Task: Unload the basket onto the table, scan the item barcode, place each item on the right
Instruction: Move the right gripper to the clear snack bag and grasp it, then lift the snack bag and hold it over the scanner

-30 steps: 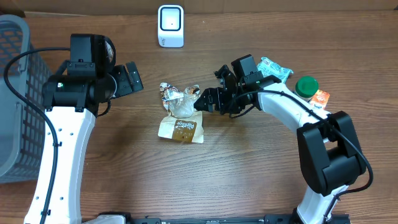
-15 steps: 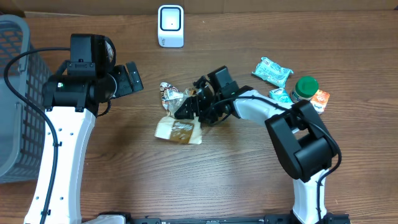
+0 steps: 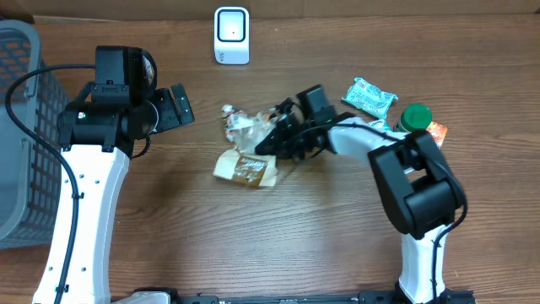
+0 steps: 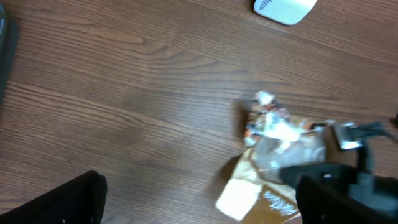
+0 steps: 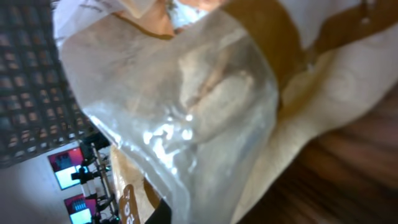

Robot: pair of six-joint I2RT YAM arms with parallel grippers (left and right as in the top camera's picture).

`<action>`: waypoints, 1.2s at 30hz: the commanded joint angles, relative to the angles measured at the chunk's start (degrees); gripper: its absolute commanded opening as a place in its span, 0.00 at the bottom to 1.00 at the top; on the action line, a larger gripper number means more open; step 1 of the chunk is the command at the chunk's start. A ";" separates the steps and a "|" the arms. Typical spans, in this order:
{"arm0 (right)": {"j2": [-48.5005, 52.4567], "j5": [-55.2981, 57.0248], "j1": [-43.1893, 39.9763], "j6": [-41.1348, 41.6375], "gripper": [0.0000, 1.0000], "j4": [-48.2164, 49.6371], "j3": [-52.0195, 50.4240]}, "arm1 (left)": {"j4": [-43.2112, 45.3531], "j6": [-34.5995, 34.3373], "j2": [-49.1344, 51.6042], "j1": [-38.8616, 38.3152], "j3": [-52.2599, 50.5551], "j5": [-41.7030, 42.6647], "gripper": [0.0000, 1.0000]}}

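Bare tabletop (image 3: 211, 84) lies between the bag (image 3: 245, 167) and the scanner (image 3: 231, 35) — a wide open lane. The basket (image 3: 17, 169) walls the left edge; packets (image 3: 371, 95) and a bottle (image 3: 415, 116) crowd the far right.

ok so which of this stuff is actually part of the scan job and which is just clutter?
In the job:
snack bag
right gripper, shut on the bag
white scanner

Lying about:
teal packet
green-lidded jar
orange packet
grey basket
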 commanded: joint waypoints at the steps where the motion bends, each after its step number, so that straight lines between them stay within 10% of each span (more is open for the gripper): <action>1: -8.98 -4.63 -2.64 -5.18 0.04 -1.18 0.09 | 0.02 1.29 0.00 0.22 0.85 -0.37 1.00; 12: -32.35 -0.76 -4.09 -12.70 0.04 -16.59 0.07 | 0.00 1.29 0.04 0.22 0.85 -0.37 1.00; 27: -39.19 5.97 -3.39 -10.16 0.04 -25.09 1.25 | 0.00 1.29 0.04 0.22 0.85 -0.37 0.99; 36: -26.16 34.97 1.05 -19.98 0.04 -44.85 31.36 | 0.00 1.29 0.04 0.22 0.85 -0.37 1.00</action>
